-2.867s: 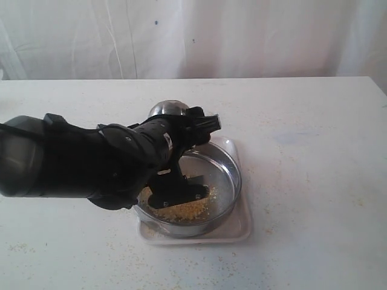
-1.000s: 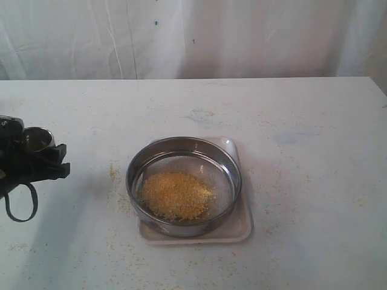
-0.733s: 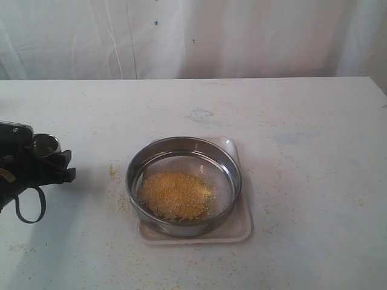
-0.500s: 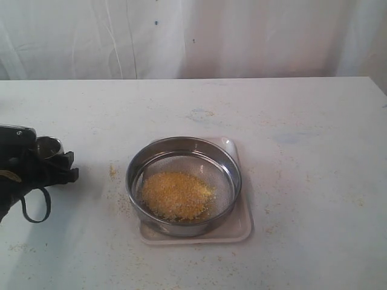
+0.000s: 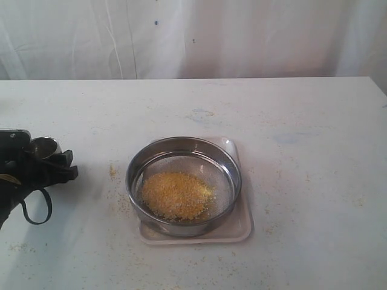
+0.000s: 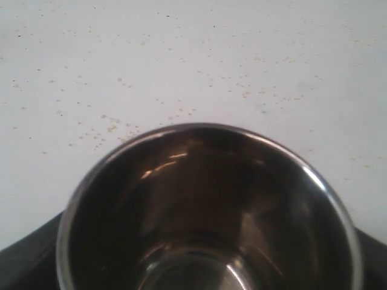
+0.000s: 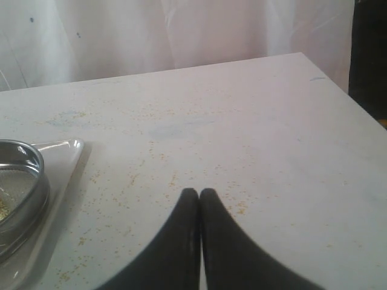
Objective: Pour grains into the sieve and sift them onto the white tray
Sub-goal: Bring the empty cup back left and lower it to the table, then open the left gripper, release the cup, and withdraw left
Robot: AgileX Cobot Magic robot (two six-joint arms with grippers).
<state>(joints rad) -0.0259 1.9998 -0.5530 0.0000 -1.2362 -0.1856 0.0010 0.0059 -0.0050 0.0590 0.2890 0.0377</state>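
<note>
- one white tray (image 5: 243, 227) lies nearest on the table (image 5: 302, 121), flat and low-rimmed. i judge it light and apt to slide if the sieve is dragged.
- the sieve (image 5: 233, 175) sits upright on that tray and nearly fills it. it looks like stiff steel with a smooth, likely slippery wall. the best hold seems a pinch over the rim on the right, where the mesh is bare. the mesh itself looks thin and should not be pressed.
- the grains (image 5: 176, 195) lie in a golden heap inside the sieve, toward its near-left part. loose and light, they would shift with any tilt, so shaking should stay level and gentle.
- the left gripper (image 5: 53, 162) is well apart to the left, its fingers spread wide around the steel cup (image 6: 205, 229), which looks empty. whether the cup rests on the table i cannot tell.
- the right gripper (image 7: 199, 197) hangs over the table, right of the tray and apart from it. its fingertips are pressed together and hold nothing.
</note>
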